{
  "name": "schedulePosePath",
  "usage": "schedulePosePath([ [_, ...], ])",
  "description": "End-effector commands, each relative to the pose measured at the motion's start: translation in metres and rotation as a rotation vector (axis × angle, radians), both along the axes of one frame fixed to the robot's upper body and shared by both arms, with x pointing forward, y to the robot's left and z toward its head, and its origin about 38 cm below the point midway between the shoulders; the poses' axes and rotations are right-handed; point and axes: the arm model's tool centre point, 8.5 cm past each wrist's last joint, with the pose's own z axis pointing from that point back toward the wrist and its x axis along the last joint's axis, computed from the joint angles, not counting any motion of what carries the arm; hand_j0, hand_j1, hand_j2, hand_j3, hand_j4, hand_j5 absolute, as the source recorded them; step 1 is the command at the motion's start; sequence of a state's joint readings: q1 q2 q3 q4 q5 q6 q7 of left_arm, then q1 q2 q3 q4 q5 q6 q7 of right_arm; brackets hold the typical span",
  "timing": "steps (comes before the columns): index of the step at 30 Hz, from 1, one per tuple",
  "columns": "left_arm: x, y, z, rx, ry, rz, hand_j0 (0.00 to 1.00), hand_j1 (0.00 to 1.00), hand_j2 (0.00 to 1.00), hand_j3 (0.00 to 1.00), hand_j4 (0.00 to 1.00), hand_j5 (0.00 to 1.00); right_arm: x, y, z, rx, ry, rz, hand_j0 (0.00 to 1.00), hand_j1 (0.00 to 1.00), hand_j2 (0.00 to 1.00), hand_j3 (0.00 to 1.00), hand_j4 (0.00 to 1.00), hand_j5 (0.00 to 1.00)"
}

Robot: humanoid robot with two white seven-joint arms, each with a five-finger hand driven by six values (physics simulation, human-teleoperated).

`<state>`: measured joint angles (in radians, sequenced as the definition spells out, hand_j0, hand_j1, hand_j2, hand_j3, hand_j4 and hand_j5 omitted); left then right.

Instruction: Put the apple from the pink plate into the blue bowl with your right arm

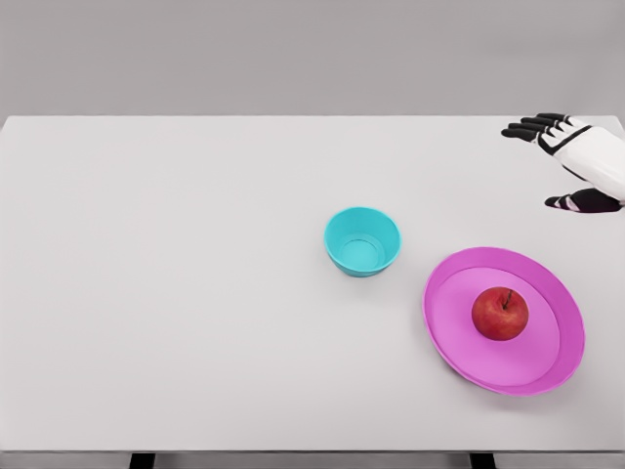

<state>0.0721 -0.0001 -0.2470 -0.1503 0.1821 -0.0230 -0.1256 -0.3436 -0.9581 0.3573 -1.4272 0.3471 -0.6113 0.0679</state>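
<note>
A red apple (pixel 500 313) sits in the middle of the pink plate (pixel 451 337) at the table's right front. The blue bowl (pixel 362 240) stands empty to the plate's upper left, a short gap away. My right hand (pixel 547 161) comes in from the right edge at the far right of the table, well behind the plate. Its black fingers (pixel 527 127) are spread, the thumb (pixel 571 202) apart below them, and it holds nothing. The left arm does not show.
The white table (pixel 176 293) spans the whole view, with its far edge against a grey wall and its near edge at the bottom.
</note>
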Motion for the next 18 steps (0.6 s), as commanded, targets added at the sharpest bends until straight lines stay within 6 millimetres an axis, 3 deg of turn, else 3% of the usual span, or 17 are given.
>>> schedulePosePath([
  [1, -0.001, 0.000, 0.000, 0.000, 0.001, 0.000, 1.00, 1.00, 1.00, 1.00, 1.00, 1.00, 0.000, 0.000, 0.001, 0.008, -0.002, 0.000, 1.00, 1.00, 1.00, 1.00, 1.00, 1.00],
  [3, -0.001, 0.000, 0.000, 0.000, 0.001, 0.001, 1.00, 1.00, 1.00, 1.00, 1.00, 1.00, -0.002, -0.008, 0.010, -0.017, -0.010, -0.008, 1.00, 1.00, 1.00, 1.00, 1.00, 1.00],
  [6, 0.000, 0.000, 0.000, -0.002, 0.000, 0.000, 1.00, 1.00, 1.00, 1.00, 1.00, 1.00, -0.019, -0.001, 0.039, -0.192, 0.019, 0.070, 1.00, 1.00, 1.00, 1.00, 1.00, 1.00],
  [8, -0.001, 0.000, 0.000, 0.000, 0.001, 0.001, 1.00, 1.00, 1.00, 1.00, 1.00, 1.00, -0.027, 0.013, 0.041, -0.340, 0.123, 0.133, 1.00, 1.00, 1.00, 1.00, 1.00, 1.00],
  [10, 0.000, 0.000, 0.000, 0.000, 0.000, -0.001, 1.00, 1.00, 1.00, 1.00, 1.00, 1.00, -0.032, 0.020, 0.035, -0.408, 0.180, 0.165, 1.00, 1.00, 1.00, 1.00, 1.00, 1.00],
  [15, 0.000, 0.000, 0.000, 0.000, 0.000, 0.000, 1.00, 1.00, 1.00, 1.00, 1.00, 1.00, -0.049, 0.020, -0.003, -0.421, 0.298, 0.192, 1.00, 1.00, 1.00, 1.00, 1.00, 1.00],
  [18, -0.001, 0.000, 0.000, 0.000, 0.001, 0.001, 1.00, 1.00, 1.00, 1.00, 1.00, 1.00, -0.053, 0.020, -0.010, -0.425, 0.324, 0.197, 1.00, 1.00, 1.00, 1.00, 1.00, 1.00],
])
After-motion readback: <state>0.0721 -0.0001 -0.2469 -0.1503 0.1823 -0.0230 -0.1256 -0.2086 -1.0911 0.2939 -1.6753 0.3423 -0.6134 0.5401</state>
